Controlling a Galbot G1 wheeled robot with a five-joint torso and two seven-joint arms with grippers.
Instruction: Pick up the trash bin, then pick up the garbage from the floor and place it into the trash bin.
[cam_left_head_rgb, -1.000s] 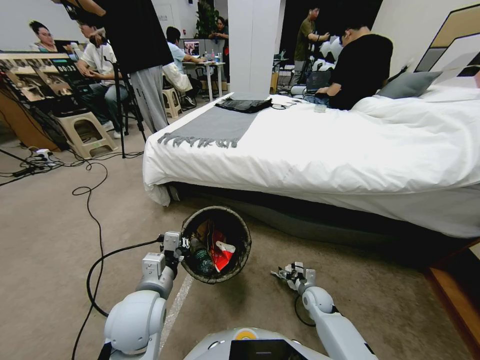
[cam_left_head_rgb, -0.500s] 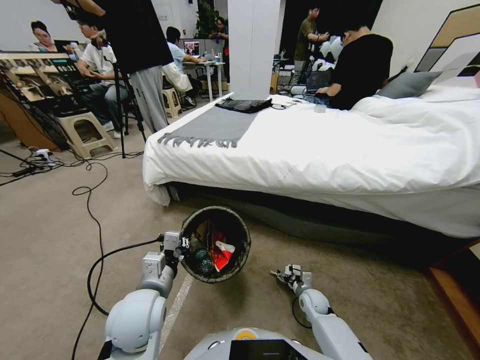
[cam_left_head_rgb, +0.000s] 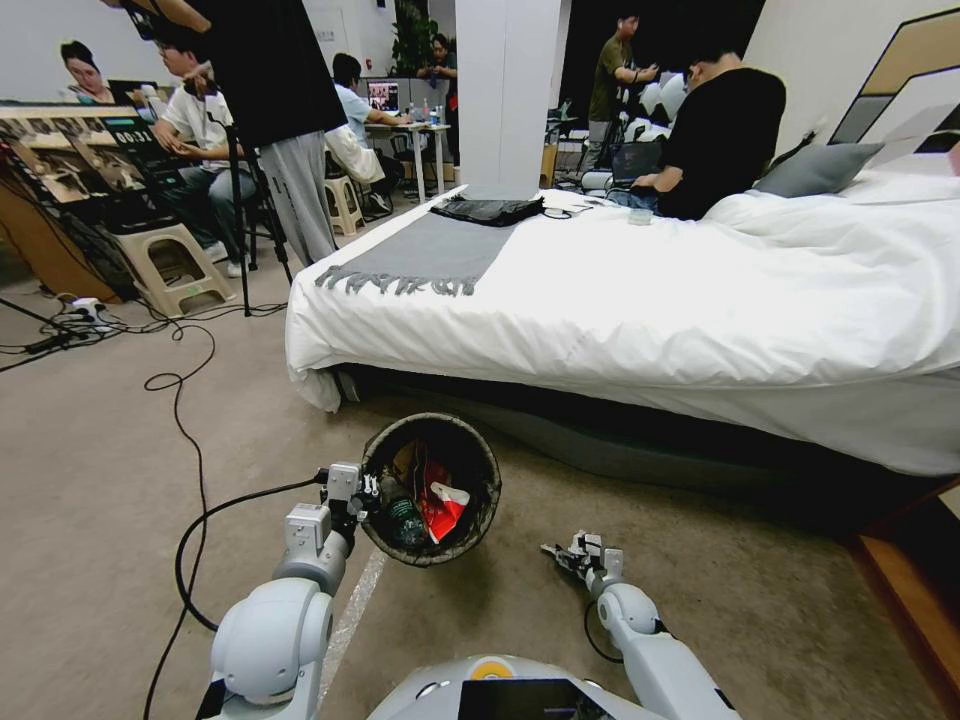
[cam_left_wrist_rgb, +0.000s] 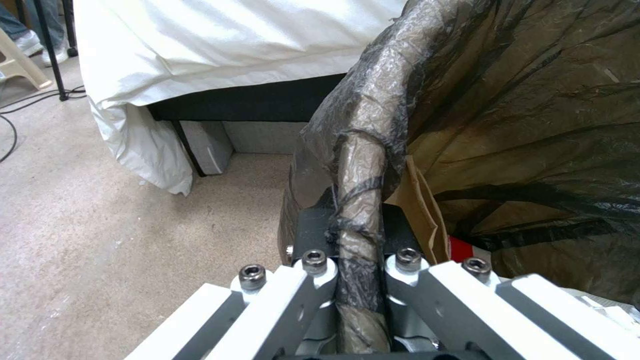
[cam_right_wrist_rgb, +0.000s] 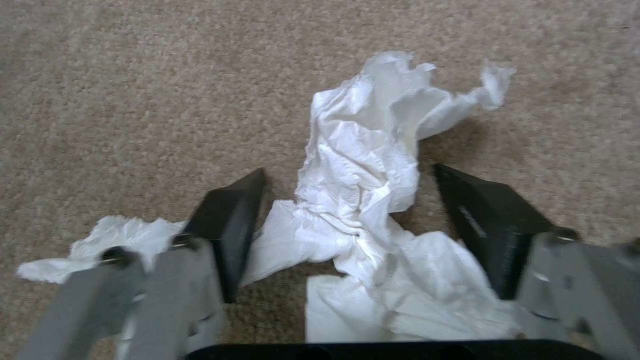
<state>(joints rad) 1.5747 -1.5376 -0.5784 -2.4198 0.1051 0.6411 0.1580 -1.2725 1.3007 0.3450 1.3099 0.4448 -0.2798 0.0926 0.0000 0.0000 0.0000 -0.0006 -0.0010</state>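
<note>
My left gripper (cam_left_wrist_rgb: 358, 280) is clamped tight on the rim of the trash bin (cam_left_head_rgb: 480, 520), one finger inside the wall and one outside, with the crinkled dark bag liner (cam_left_wrist_rgb: 533, 100) bunched into a thick rope between them. The bin is round, and I hold it tilted above the carpet (cam_left_head_rgb: 90, 500) just in front of my left arm, its mouth facing up toward my head. Inside it I count three pieces of litter: a stiff brown paper bag (cam_left_wrist_rgb: 417, 210) pressed against the liner, a glossy red-and-white packet (cam_left_head_rgb: 440, 502), and a clear plastic bottle (cam_left_head_rgb: 403, 520) lying slantwise. My right gripper (cam_right_wrist_rgb: 353, 225) is low over the floor to the right of the bin and nearer to me, jaws spread wide, holding nothing. Its two black wedge-shaped fingertips (cam_right_wrist_rgb: 230, 220) stand on either side of one crumpled white tissue (cam_right_wrist_rgb: 367, 165), soft and creased, which lies flat on the short, nubby beige carpet; a torn lobe of the same tissue trails out past one fingertip. Beyond the bin is a bed (cam_left_head_rgb: 620, 290) with a smooth white cover hanging over its edge and a grey fringed throw (cam_left_head_rgb: 430, 250) across its left end. A black cable (cam_left_head_rgb: 190, 540) snakes over the carpet on the left.
</note>
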